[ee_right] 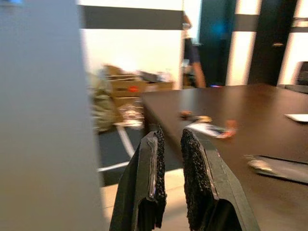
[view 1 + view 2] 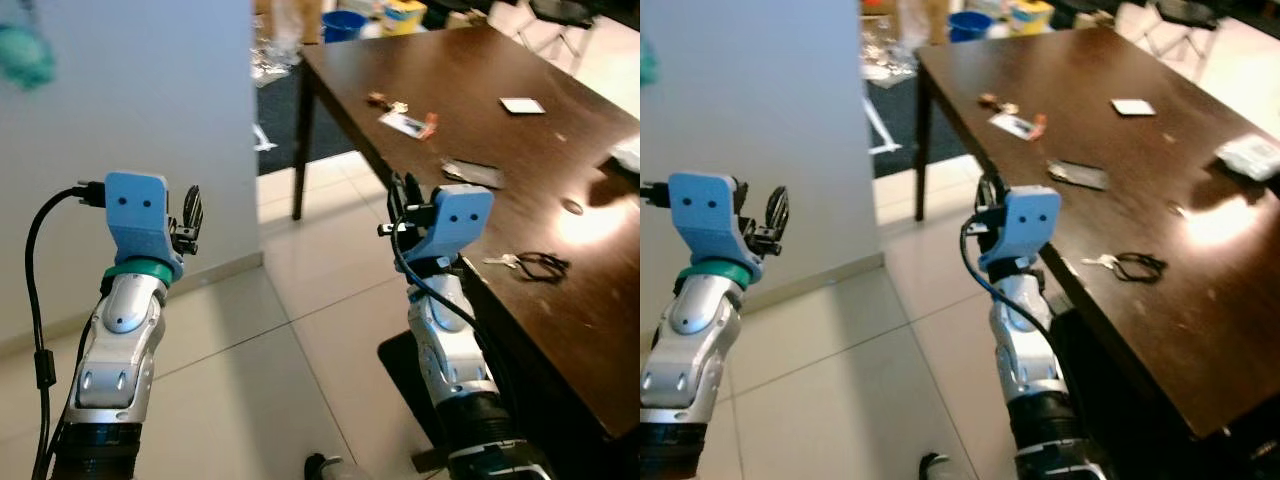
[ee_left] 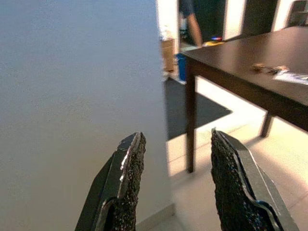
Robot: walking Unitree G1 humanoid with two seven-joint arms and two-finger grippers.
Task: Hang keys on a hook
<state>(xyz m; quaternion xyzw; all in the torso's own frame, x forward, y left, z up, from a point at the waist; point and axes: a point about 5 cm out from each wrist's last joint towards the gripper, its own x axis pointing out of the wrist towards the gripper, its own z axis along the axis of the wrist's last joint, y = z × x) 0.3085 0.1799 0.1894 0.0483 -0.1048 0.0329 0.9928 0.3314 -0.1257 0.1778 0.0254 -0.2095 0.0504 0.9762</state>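
**Keys wait on the desk, off to the robot's right**

A pale wall point(image 2: 150, 90) fills the robot's left side, and a long dark wooden desk point(image 2: 560, 330) runs away along its right, over a light tiled floor point(image 2: 300, 330). No hook can be made out anywhere; a blurred teal shape sits high on the wall at the edge of the head view, too soft to name.

Both arms are raised in front of the body. The left claw point(image 2: 190, 212) hovers near the wall, its two black fingers point(image 3: 126, 183) spread well apart with nothing between them. The right claw point(image 2: 402, 195) is held up just off the desk's near edge, its fingers close together with only a thin gap and nothing grasped.

The keys point(image 2: 530, 265) lie flat on the desk top near its front edge: a small silver key end pointing toward the robot's left, and a dark loop trailing off to the right, so the bunch's long axis runs roughly across the robot's front. They sit to the right of the right claw and lower than it, well apart from the left claw. The right arm is plainly the nearer one, and I'd judge it has to swing rightward and down over the desk, opening first.

Farther along the desk lie scattered cards and a dark flat packet point(image 2: 472, 173), clear of the keys.
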